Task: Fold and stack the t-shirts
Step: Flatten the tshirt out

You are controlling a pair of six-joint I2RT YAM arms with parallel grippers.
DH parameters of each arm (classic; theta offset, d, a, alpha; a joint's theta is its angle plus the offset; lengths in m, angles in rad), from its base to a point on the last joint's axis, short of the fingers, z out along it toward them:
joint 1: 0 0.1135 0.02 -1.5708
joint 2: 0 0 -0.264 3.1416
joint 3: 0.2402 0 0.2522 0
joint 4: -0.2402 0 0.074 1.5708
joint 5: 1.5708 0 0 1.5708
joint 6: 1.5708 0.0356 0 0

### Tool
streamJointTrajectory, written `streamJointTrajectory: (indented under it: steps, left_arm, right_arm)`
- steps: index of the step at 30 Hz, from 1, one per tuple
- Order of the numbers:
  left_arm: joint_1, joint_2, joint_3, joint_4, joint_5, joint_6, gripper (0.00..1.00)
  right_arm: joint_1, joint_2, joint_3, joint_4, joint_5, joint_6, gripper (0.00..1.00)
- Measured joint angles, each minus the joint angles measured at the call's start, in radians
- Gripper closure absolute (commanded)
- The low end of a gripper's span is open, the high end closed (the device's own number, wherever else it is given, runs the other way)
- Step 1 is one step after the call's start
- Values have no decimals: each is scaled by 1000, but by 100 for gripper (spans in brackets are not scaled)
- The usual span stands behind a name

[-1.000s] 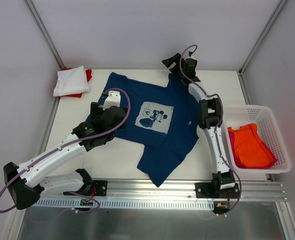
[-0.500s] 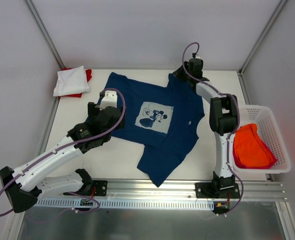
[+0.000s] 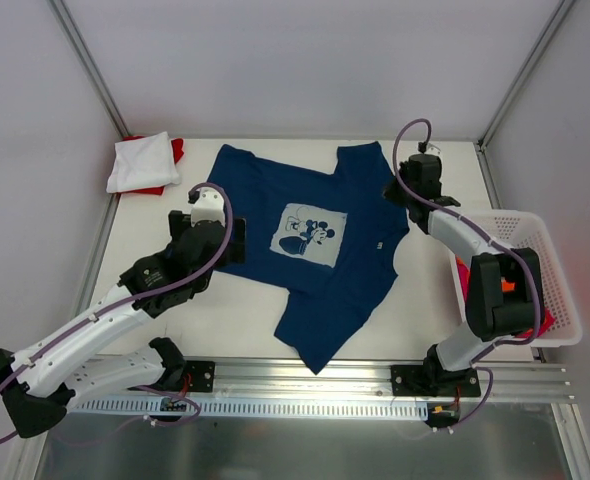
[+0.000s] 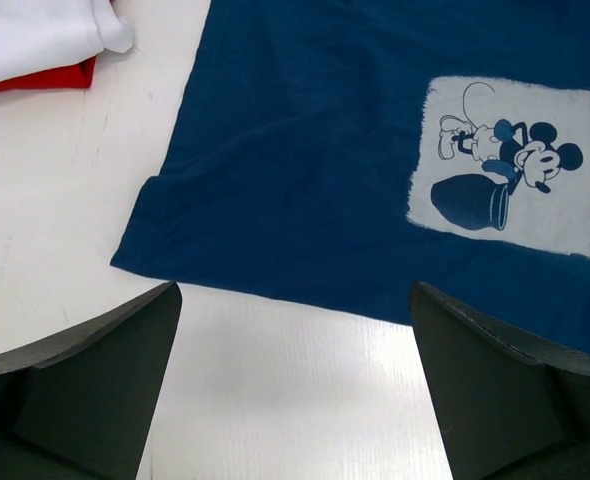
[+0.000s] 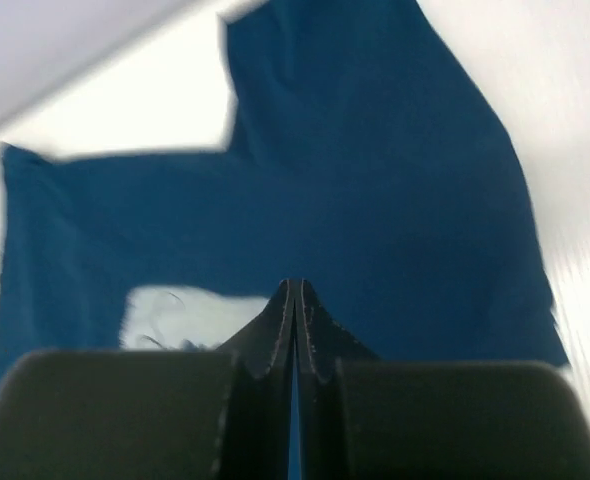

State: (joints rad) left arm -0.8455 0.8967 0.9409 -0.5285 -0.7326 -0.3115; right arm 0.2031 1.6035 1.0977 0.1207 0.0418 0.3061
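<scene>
Navy t-shirt spread flat on the counter, with one arm at each side of it.

The navy t-shirt lies print-up across the middle of the counter, set at a slant. The left gripper hangs at the shirt's left edge with its fingers wide apart and nothing between them. The right gripper is over the shirt's far right part with its fingers pressed together. That view is blurred, but no cloth is pinched. A folded white t-shirt rests on a red t-shirt in the far left corner. An orange t-shirt lies in the white basket at the right.
</scene>
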Motion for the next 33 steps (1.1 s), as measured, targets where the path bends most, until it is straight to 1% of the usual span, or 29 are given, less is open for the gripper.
streamJointTrajectory:
  steps: [4, 10, 17, 25, 33]
  left_arm:
    - [0, -19, -7, 0, 17, -16, 1]
    - [0, -11, -8, 0, 37, -36, 1]
    - [0, -20, -20, 0, 58, -40, 1]
    - [0, -23, -24, 0, 71, -40, 1]
    - [0, 6, -23, 0, 70, -39, 1]
  right_arm:
    - [-14, 29, -23, -89, 7, 4, 100]
    - [-38, 156, 58, -159, -4, 18, 100]
    - [-94, 292, 144, -163, -83, 46, 99]
    - [-143, 367, 234, -161, -117, 78, 99]
    - [-200, 402, 254, -167, -132, 108, 99]
